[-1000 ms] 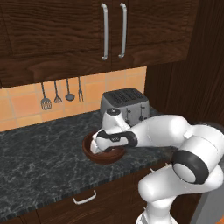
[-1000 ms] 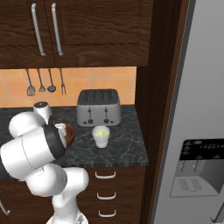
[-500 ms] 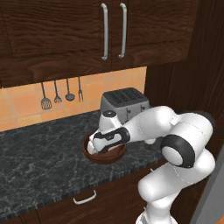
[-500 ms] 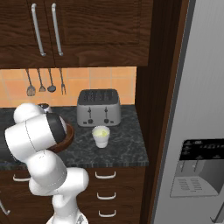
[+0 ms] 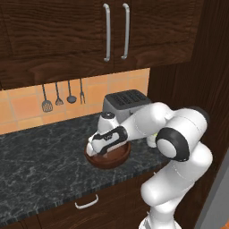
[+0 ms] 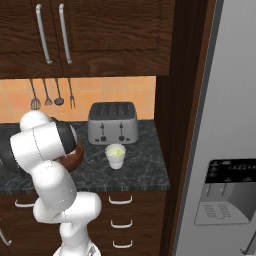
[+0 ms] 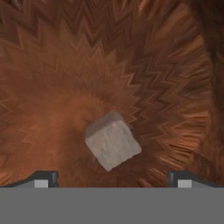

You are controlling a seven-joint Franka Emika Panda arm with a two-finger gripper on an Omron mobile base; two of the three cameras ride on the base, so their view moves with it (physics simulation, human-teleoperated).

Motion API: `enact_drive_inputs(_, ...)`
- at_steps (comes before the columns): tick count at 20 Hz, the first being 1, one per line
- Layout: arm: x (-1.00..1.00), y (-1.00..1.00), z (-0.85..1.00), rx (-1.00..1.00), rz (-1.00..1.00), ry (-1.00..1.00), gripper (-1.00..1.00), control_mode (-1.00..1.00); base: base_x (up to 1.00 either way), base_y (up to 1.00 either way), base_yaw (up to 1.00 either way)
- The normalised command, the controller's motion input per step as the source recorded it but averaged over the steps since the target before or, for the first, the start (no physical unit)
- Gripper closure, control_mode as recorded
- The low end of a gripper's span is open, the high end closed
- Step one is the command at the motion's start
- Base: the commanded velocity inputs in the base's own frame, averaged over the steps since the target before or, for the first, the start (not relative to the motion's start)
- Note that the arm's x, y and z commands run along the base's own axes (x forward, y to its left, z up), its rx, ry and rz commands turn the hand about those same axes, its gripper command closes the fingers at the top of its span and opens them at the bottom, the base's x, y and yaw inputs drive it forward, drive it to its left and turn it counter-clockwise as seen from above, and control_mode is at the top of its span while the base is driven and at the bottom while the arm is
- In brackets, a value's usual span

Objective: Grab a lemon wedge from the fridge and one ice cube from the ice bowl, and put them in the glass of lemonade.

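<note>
Fingers (image 7: 43, 178) spread wide in hand view, gripping nothing, ice cube (image 7: 113, 140) between them on ice bowl (image 7: 65, 65) floor. Left base view: gripper (image 5: 96, 151) dipped into bowl on counter (image 5: 40, 165). Right base view: glass of lemonade (image 6: 115, 155) before toaster (image 6: 113, 122), fridge (image 6: 225, 125) at right.

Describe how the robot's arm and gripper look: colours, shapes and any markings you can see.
The arm is glossy white, built of rounded tubular segments with dark grey to black joint bands. The hand has a white shell with a black side panel. The gripper ends in two small dark fingertips with pale grey pads. No cables or lettering can be made out.
</note>
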Motion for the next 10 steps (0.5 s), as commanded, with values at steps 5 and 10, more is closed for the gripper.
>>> enact_drive_inputs(5, 0.0, 0.0, -0.01, 0.0, -0.01, 0.0, -1.0, -1.0, 0.0, 0.0, 0.0)
enact_drive_inputs(10, 0.0, 0.0, 0.02, 0.0, -0.01, 0.0, -1.0, -1.0, 0.0, 0.0, 0.0)
